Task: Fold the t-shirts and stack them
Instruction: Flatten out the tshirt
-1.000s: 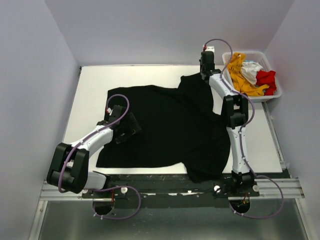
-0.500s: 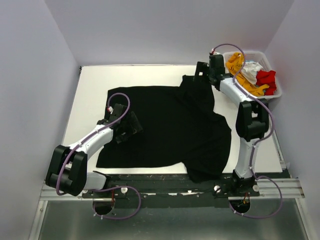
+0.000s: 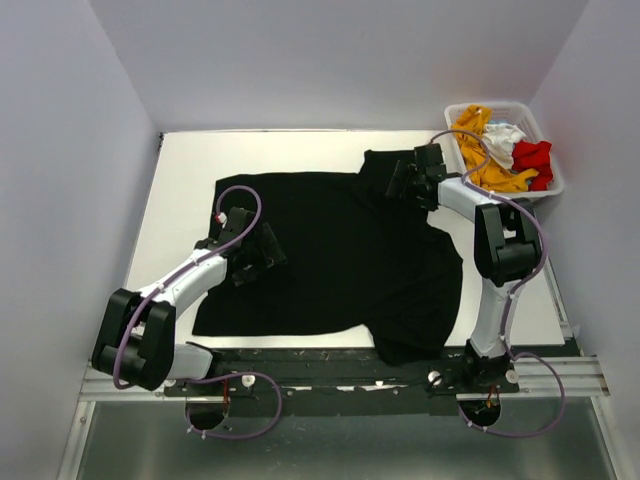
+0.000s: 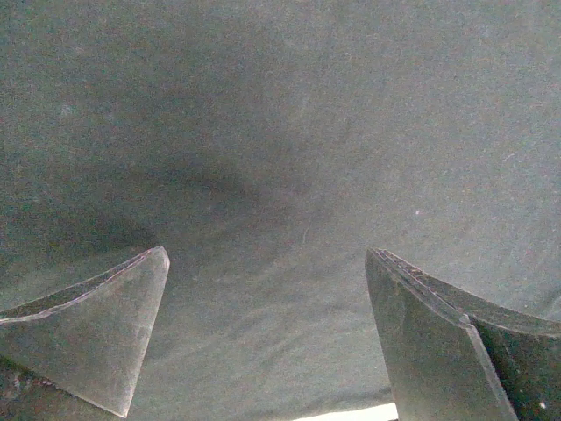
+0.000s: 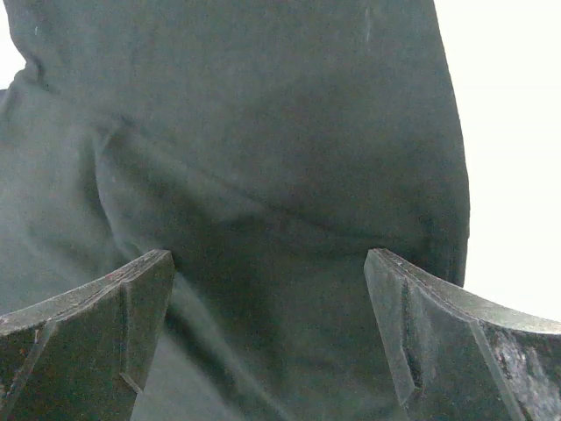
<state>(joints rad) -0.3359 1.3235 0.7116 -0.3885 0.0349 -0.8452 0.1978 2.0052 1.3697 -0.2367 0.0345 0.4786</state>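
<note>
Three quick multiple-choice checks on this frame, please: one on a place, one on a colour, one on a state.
1. The basket sits at the table's: A far right corner; B near left corner; C centre.
2. The t-shirt spread on the table is: A red; B black; C white.
3. The right gripper is: A shut on cloth; B out of view; C open.
Answers: 1 A, it shows at the top right of the overhead view. 2 B, dark cloth covers the middle. 3 C, its jaws stand apart over the t-shirt with nothing between them.

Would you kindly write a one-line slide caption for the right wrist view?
Open right gripper poised over the black t-shirt, white table at right.
</note>
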